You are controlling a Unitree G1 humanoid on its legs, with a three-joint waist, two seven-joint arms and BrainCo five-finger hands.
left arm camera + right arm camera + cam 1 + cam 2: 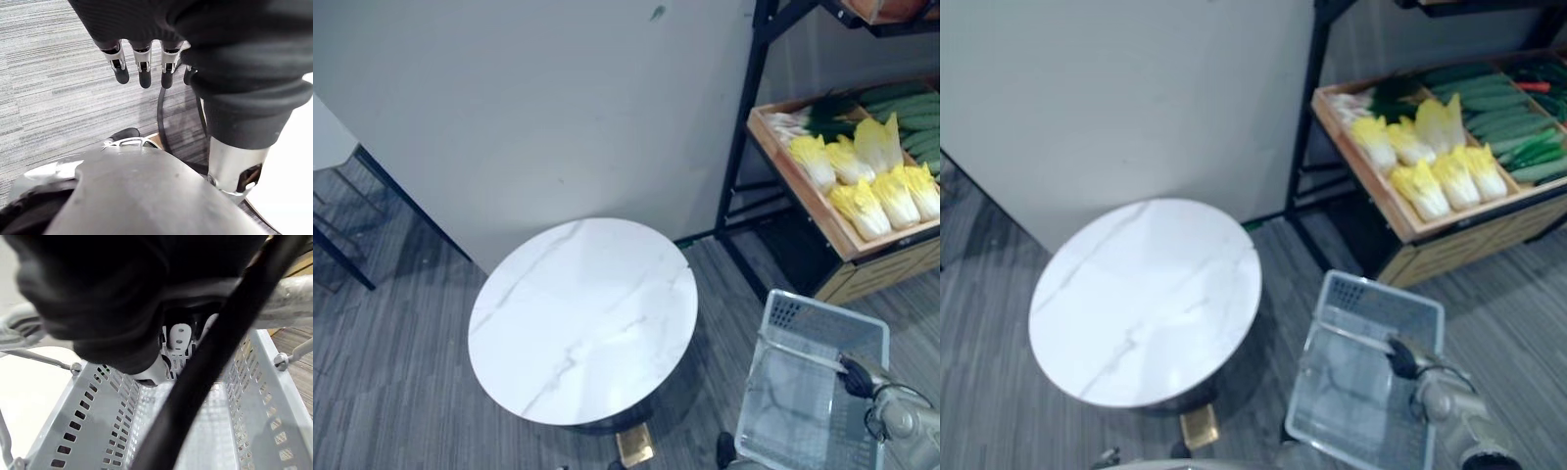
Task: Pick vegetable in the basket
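Carpet, grey, bears a round marble table beside a crate of cabbages; the right hand grips the handle of the basket, and the left hand hangs loose-fingered.

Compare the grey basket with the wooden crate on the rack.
The basket is grey perforated plastic; the crate is wood. The basket is empty; the crate holds cabbages and cucumbers. The basket hangs from the right hand; the crate rests on the rack. Both are open-topped rectangles.

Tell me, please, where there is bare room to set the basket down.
The round table top is bare, bordered by the wall and the basket that the right hand holds. The basket is empty too. The shelf crate is crowded with cabbages.
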